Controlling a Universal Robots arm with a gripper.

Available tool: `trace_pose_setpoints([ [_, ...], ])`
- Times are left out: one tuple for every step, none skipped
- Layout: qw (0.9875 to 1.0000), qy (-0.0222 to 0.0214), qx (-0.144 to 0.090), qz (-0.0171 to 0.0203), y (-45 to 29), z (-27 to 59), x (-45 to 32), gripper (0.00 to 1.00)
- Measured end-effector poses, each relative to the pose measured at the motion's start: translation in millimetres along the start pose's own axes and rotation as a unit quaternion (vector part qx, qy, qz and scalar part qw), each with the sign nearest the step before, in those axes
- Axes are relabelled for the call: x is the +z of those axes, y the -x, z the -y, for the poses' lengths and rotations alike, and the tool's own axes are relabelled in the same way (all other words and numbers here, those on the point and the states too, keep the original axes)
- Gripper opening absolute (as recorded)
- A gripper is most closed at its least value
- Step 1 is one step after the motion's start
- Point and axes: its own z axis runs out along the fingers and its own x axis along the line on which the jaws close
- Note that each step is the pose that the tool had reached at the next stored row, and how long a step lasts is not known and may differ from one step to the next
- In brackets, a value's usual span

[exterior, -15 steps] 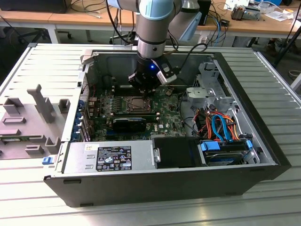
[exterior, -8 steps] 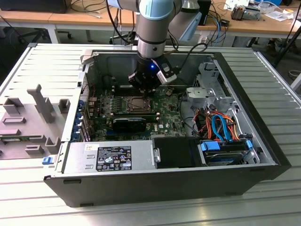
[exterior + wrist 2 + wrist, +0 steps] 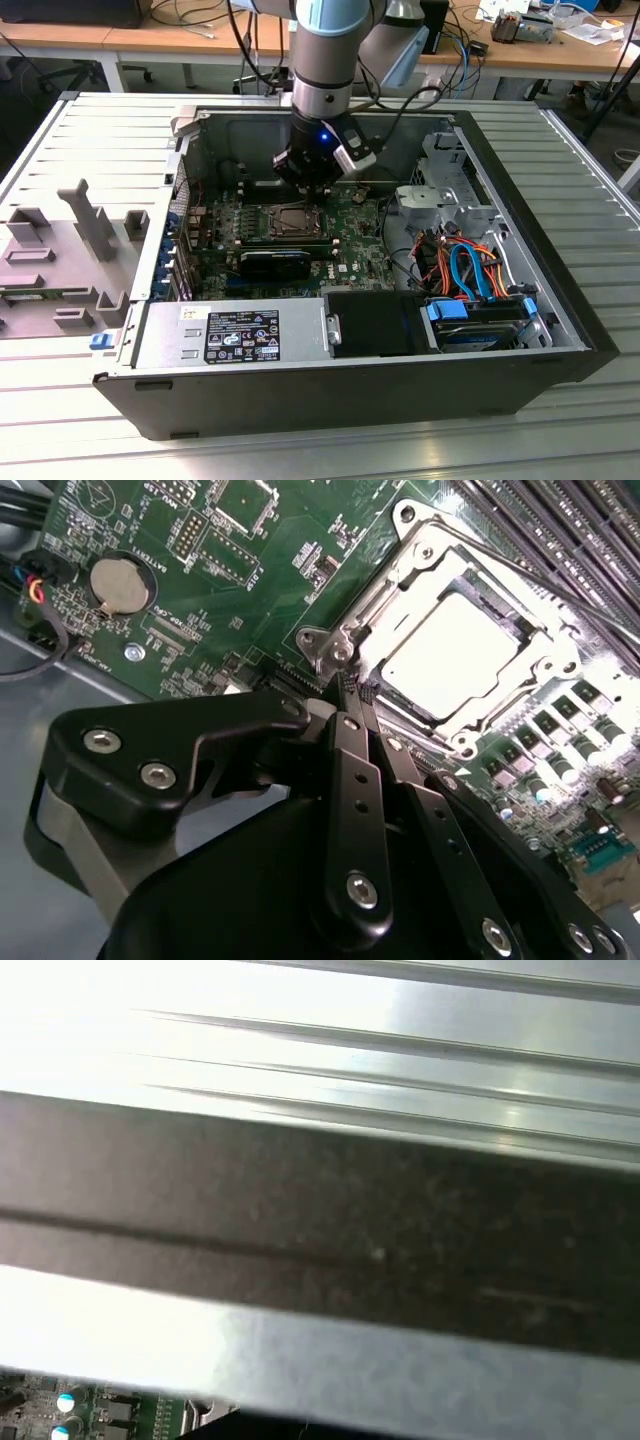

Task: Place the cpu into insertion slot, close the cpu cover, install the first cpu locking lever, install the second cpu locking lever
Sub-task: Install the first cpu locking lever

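Inside an open computer case (image 3: 560, 330) lying on a ribbed metal table (image 3: 90, 140), my gripper (image 3: 312, 182) hangs over the green motherboard (image 3: 350, 240), just behind the insertion slot (image 3: 288, 222) as the exterior view frames it. Seen in the second wrist view, my fingers (image 3: 352, 742) are drawn together with nothing between them, their tips (image 3: 343, 685) just beside one corner of the socket. Seated in that slot (image 3: 335, 645) lies the cpu (image 3: 440, 655), its pale metal top facing up, and the cpu cover (image 3: 540, 640) rests flat around it as a silver frame. A round coin battery (image 3: 118, 583) sits well apart on the board, and long memory slots (image 3: 560, 530) run beside the socket's far edge. Whether either locking lever is latched, I cannot tell.
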Motion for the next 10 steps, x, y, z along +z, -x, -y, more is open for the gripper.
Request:
trace_pose_setpoints([
  [1.0000, 0.0000, 0.000, 0.0002, -0.2, -0.1, -0.7, 0.11],
  [1.0000, 0.0000, 0.000, 0.0006, -1.0, -0.2, -1.1, 0.11],
  [1.0000, 0.0000, 0.000, 0.0012, -2.0, -0.3, -1.1, 0.11],
  [1.0000, -0.0001, 0.000, 0.0018, -3.9, -0.6, -1.1, 0.11],
  [1.0000, -0.0002, 0.000, 0.0028, -7.0, -1.0, -1.1, 0.11],
  [1.0000, -0.0003, 0.000, 0.0039, -9.7, -1.4, -1.0, 0.11],
  [1.0000, -0.0004, 0.000, 0.0057, -14.1, -2.0, -0.8, 0.11],
  [1.0000, -0.0006, 0.000, 0.0068, -17.0, -2.4, -0.7, 0.11],
  [1.0000, -0.0006, 0.000, 0.0077, -19.4, -2.8, -0.6, 0.11],
  [1.0000, -0.0007, 0.000, 0.0088, -22.5, -3.2, -0.5, 0.11],
])
